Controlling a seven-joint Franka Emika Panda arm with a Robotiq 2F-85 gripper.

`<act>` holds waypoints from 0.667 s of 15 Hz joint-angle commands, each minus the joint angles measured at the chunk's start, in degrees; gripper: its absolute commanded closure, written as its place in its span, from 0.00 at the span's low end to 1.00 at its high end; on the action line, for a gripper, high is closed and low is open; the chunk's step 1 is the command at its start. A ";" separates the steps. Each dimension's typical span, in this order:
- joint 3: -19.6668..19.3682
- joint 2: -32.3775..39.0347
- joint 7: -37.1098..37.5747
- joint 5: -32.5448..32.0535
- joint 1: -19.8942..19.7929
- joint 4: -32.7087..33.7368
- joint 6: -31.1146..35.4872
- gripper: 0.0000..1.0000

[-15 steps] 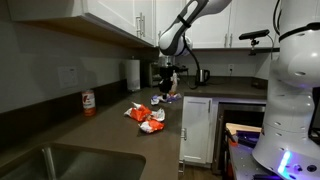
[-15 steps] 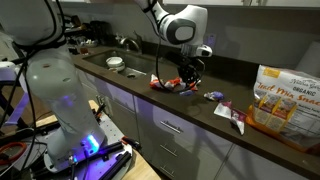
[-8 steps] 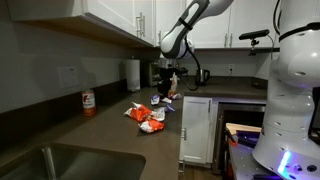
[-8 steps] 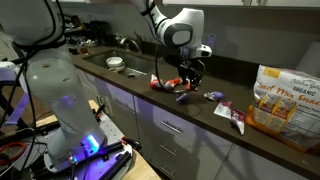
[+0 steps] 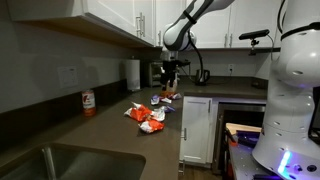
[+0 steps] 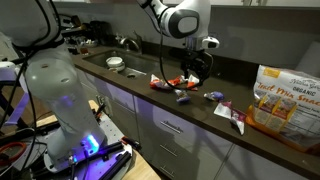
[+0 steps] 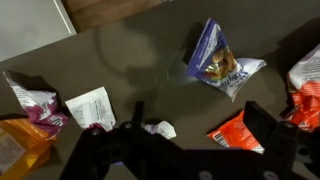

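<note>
In the wrist view the dark surface [image 7: 120, 55] carries many snack packets. At the far left lies a purple and white packet [image 7: 28, 98], with an orange bag [image 7: 14, 150] below it in the corner. Just beside it comes a flat white packet [image 7: 92, 107], then a small crumpled white wrapper [image 7: 158, 128].

The wrapper is close to the finger of the claw [image 7: 198, 140] on the picture's left side. The claw is spread wide and pinches nothing; between its two fingers the small white wrapper and the red packet show.

The blue snack bag [image 7: 222, 65] is near this opening. It lies flat on the surface ahead of the claw, toward the top of the picture, a little to the right of the middle and apart from both fingers. Its long axis runs slanted, from upper left to lower right, so it is not square to the line between the fingers.

Further right are a red packet [image 7: 235, 130], near the other finger, and a red and white packet [image 7: 305, 85] at the edge. In an exterior view the claw [image 6: 199, 70] hangs above the blue snack bag [image 6: 183, 95] without touching it.
</note>
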 commanded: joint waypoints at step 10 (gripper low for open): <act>-1.17 -7.26 1.34 0.20 -1.14 4.93 -19.49 0.00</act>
